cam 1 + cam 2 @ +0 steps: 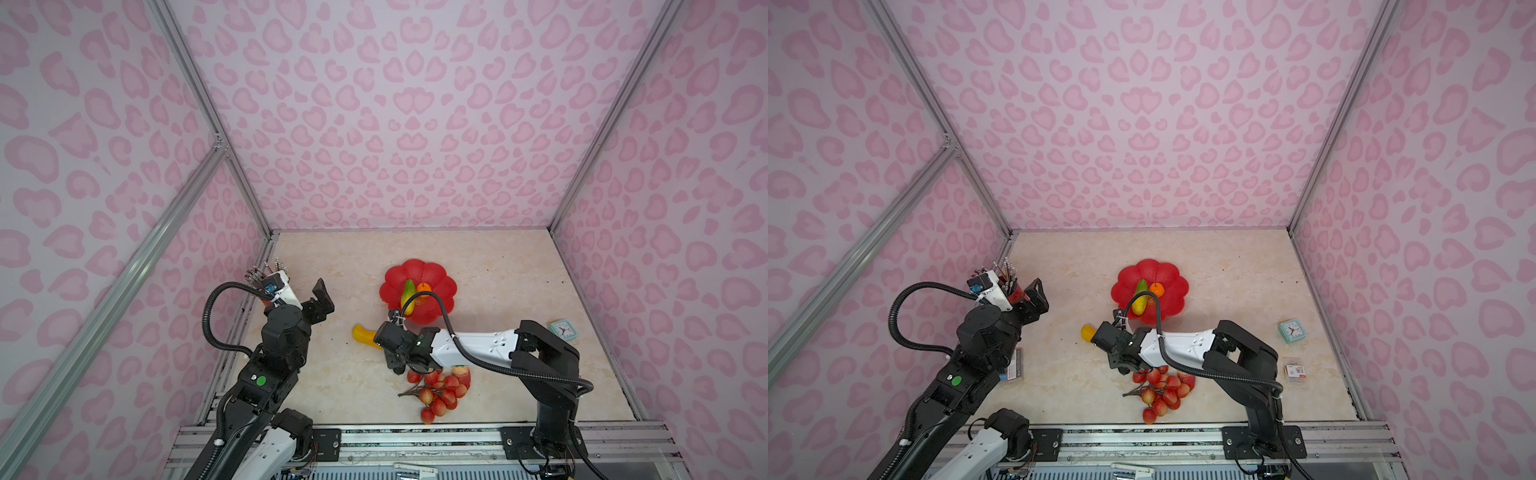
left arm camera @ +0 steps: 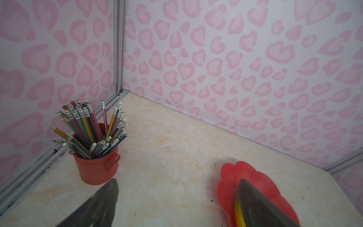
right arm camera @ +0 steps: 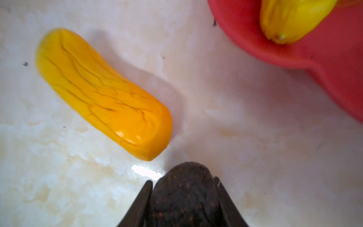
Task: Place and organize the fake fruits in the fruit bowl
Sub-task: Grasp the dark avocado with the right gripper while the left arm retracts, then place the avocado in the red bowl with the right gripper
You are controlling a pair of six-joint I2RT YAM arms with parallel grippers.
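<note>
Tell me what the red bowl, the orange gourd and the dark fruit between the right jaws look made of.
Fruit bowl: probably moulded plastic, smooth and semi-gloss, with a thin scalloped rim.
Orange gourd: likely hard plastic, glossy, with a sharp highlight and painted dark veins.
Dark avocado: apparently plastic, matte and pebbled with speckles; hardness unclear.

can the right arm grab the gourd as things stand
Probably not yet: the right gripper is right next to the gourd with nothing between, but its jaws are closed on the avocado.
</note>
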